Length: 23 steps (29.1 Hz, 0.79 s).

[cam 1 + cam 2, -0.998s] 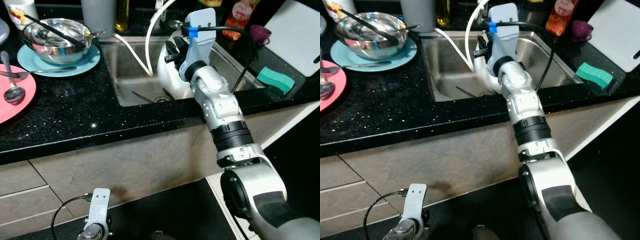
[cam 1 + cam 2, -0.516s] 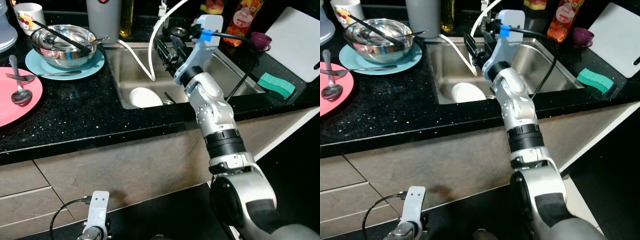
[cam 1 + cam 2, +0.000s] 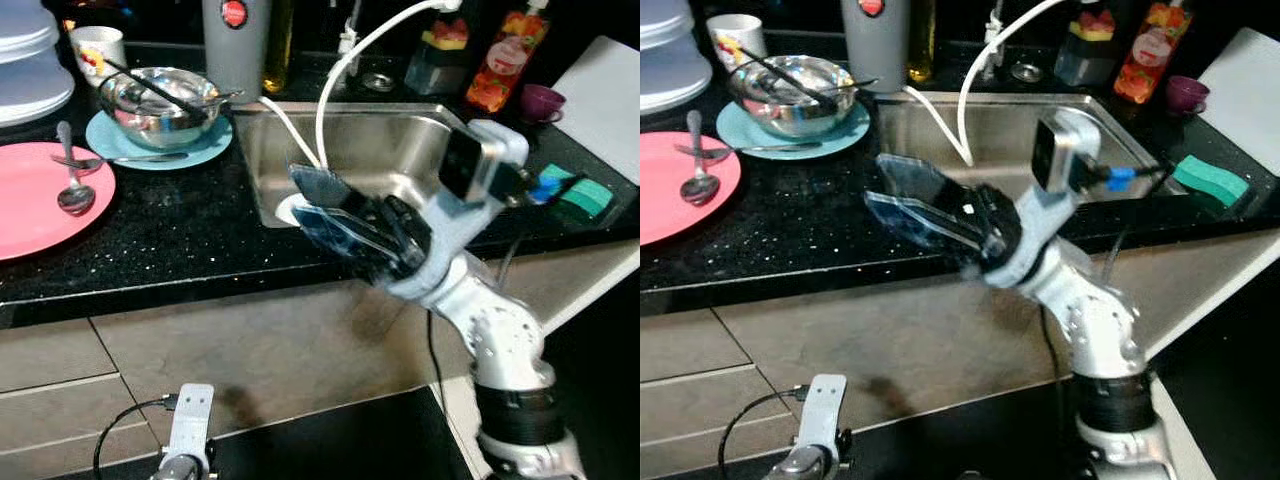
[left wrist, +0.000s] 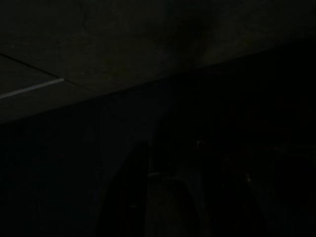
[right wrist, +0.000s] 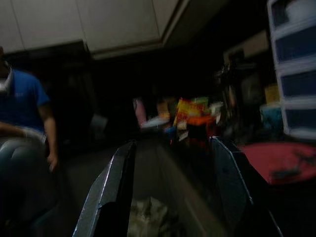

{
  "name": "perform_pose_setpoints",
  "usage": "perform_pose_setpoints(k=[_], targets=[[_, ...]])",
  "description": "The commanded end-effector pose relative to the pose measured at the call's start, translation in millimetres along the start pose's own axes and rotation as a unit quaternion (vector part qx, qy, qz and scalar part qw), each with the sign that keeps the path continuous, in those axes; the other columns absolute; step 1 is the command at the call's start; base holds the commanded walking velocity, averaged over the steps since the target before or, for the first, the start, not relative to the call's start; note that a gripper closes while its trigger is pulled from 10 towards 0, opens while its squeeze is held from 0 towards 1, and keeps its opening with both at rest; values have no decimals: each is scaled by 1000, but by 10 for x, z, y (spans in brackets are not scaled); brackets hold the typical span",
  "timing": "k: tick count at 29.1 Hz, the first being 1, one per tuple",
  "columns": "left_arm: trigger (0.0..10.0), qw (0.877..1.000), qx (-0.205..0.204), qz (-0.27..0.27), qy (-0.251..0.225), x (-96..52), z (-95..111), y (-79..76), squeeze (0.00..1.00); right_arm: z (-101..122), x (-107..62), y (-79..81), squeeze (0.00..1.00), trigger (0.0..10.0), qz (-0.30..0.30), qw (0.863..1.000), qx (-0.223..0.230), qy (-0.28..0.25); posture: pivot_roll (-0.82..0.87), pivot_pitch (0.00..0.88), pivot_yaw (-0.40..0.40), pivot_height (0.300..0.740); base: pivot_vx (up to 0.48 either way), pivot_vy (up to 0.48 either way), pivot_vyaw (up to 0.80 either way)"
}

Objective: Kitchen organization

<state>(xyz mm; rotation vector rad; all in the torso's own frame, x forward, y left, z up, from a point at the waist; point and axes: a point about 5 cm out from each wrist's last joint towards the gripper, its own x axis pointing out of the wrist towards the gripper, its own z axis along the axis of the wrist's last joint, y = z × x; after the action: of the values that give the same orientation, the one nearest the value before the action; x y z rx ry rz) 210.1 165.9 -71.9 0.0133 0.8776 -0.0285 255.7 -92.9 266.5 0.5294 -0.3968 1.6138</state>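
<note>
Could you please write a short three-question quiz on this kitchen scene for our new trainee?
1. True or false: the spoon lies on the pink plate.
2. What does the steel bowl sit on? A. blue plate B. sink C. floor
3. Fill in: the right gripper, fingers apart, is above the front edge of the ____.

Key: 1 true. 2 A, the blue plate. 3 sink.

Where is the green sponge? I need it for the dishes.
In the left eye view, the green rectangular sponge lies on the black stone counter right of the steel sink, beside the white cutting board.
</note>
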Motion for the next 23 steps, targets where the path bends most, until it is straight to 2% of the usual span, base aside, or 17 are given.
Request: perform_pose_setpoints(k=[1, 2, 3, 6, 7, 8, 9, 10, 11, 12, 14, 16, 17, 19, 20, 22, 23], targets=[[10000, 1000, -4, -16, 8, -9, -60, -40, 0, -29, -73, 83, 0, 10000, 12, 999, 9, 31, 79, 77, -73, 740, 0, 0, 0], [10000, 999, 22, -39, 7, -7, -41, -57, 0, -80, -233, 162, 0, 10000, 11, 998, 30, 62, 77, 79, -73, 740, 0, 0, 0], [10000, 999, 22, -39, 7, -7, -41, -57, 0, -80, -233, 162, 0, 10000, 11, 998, 30, 62, 77, 79, -73, 740, 0, 0, 0], [10000, 997, 49, -53, 7, -6, -28, -63, 0, -169, -370, 216, 0, 10000, -4, 993, 35, 112, 78, 79, -71, 740, 0, 0, 0], [10000, 996, 67, -60, 8, -6, -23, -63, 0, -283, -570, 248, 0, 10000, -27, 983, 43, 176, 78, 79, -68, 740, 0, 0, 0], [10000, 996, 71, -61, 8, -6, -23, -62, 0, -334, -686, 237, 0, 10000, -46, 977, 45, 204, 81, 78, -66, 740, 0, 0, 0], [10000, 996, 71, -61, 8, -6, -23, -62, 0, -334, -686, 237, 0, 10000, -46, 977, 45, 204, 81, 78, -66, 740, 0, 0, 0], [10000, 995, 72, -61, 8, -6, -23, -60, 0, -385, -822, 216, 0, 10000, -71, 969, 51, 230, 81, 78, -66, 740, 0, 0, 0], [10000, 995, 72, -61, 8, -6, -23, -60, 0, -385, -822, 216, 0, 10000, -71, 969, 51, 230, 81, 78, -66, 740, 0, 0, 0], [10000, 995, 77, -62, 7, -7, -21, -57, 0, -509, -1133, 159, 0, 10000, -134, 947, 63, 287, 78, 78, -62, 740, 0, 0, 0], [10000, 994, 87, -66, 6, -7, -15, -58, 0, -661, -1464, 138, 0, 10000, -197, 914, 79, 346, 77, 79, -59, 740, 0, 0, 0], [10000, 993, 98, -72, 5, -8, -11, -55, 0, -788, -1704, 132, 0, 10000, -247, 886, 86, 382, 78, 81, -59, 740, 0, 0, 0], [10000, 992, 102, -73, 5, -9, -11, -54, 0, -830, -1774, 129, 0, 10000, -264, 878, 89, 389, 78, 81, -59, 740, 0, 0, 0], [10000, 990, 115, -77, 5, -9, -4, -52, 0, -1009, -2027, 117, 0, 10000, -327, 839, 97, 423, 80, 80, -58, 740, 0, 0, 0], [10000, 990, 115, -77, 5, -9, -4, -52, 0, -1009, -2027, 117, 0, 10000, -327, 839, 97, 423, 80, 80, -58, 740, 0, 0, 0], [10000, 989, 125, -77, 4, -9, 1, -48, 0, -1193, -2261, 132, 0, 10000, -383, 793, 99, 463, 88, 77, -57, 740, 0, 0, 0], [10000, 988, 133, -74, 2, -8, 6, -43, 0, -1318, -2416, 148, 0, 10000, -427, 753, 103, 490, 91, 74, -56, 740, 0, 0, 0]])
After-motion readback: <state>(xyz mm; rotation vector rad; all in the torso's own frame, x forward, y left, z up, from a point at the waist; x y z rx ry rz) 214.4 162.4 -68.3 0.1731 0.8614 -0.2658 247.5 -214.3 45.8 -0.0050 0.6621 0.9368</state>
